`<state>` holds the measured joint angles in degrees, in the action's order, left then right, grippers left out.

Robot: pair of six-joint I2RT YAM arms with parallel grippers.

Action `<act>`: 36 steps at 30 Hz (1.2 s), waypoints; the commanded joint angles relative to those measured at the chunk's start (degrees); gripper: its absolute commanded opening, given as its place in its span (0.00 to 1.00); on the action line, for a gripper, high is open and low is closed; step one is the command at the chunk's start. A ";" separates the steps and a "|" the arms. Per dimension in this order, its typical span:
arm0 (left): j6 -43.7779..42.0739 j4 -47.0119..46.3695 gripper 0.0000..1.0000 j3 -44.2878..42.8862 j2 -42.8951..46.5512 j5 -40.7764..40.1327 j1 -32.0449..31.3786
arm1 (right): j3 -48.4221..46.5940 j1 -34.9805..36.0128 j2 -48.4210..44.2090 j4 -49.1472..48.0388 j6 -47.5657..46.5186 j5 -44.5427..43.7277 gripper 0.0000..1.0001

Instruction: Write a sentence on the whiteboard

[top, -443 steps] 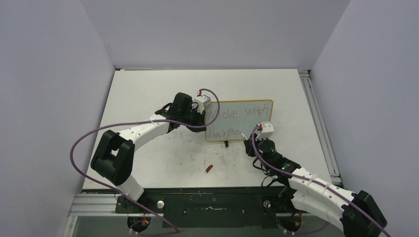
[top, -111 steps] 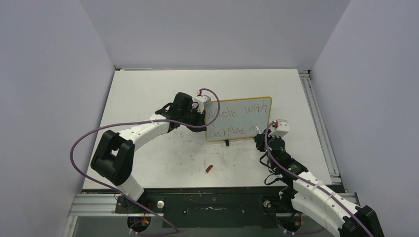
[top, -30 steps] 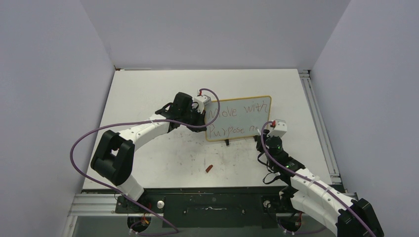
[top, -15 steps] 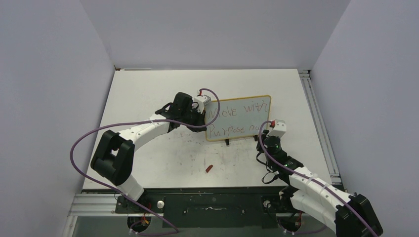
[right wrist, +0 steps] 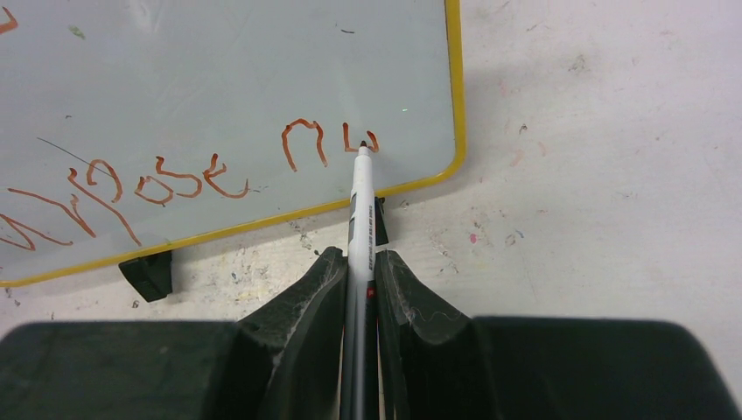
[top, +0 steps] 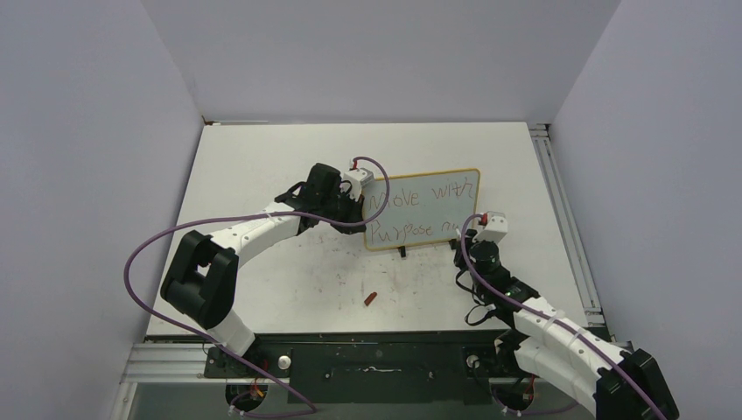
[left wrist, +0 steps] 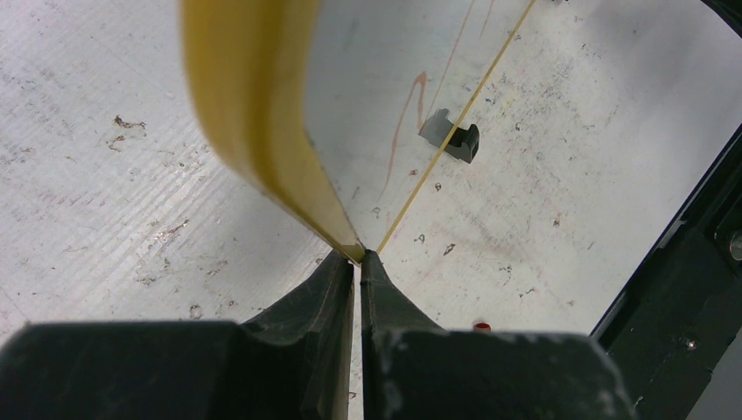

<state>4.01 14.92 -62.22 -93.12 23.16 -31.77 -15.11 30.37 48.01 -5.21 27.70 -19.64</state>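
Toward the middle of the table (top: 262, 157), a little to the right, the whiteboard (top: 446, 213) stands upright on its black feet, face to the arms. Only the top view shows the whole sentence (top: 422, 194): "Move with" on the upper line, "Purpose" and a few more strokes on the lower. It also shows a small red piece (top: 370, 299) lying on the table well in front of the board. From above, the left gripper (top: 357, 204) sits at the board's left edge and the right gripper (top: 470, 236) at its lower right corner, but how the jaws stand cannot be told there. The left wrist view settles the first: the left gripper's fingers are pinched tight on the yellow frame at the board's lower corner, with one black foot (left wrist: 451, 140) in sight beyond. The right wrist view settles the second: the right gripper's fingers are clamped on a white marker (right wrist: 361, 188) whose dark tip touches the board at the end of the short last word, just inside the lower right corner of the frame. This close view reads "rpose", then an "m"-like stroke and a small one after.
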 commanded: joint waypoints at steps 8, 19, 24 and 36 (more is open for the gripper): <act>-0.32 -1.21 0.00 -3.21 2.86 1.10 0.22 | -1.06 -0.31 -0.81 -2.57 0.35 -1.24 0.05; -0.32 -1.22 0.00 -3.18 2.85 1.16 0.22 | -0.33 -0.27 -1.64 -4.16 -1.09 0.91 0.05; -0.32 -1.23 0.00 -3.18 2.86 1.10 0.22 | -0.62 -0.31 -0.75 -4.37 -1.44 1.78 0.05; -0.41 -1.21 0.00 -3.13 3.05 0.80 0.38 | 0.35 -0.32 -11.92 0.64 -0.60 -1.98 0.05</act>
<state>4.01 14.94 -62.22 -93.06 23.16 -31.77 -14.92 30.35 42.46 -5.17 26.83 -18.90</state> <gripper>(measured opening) 0.041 0.160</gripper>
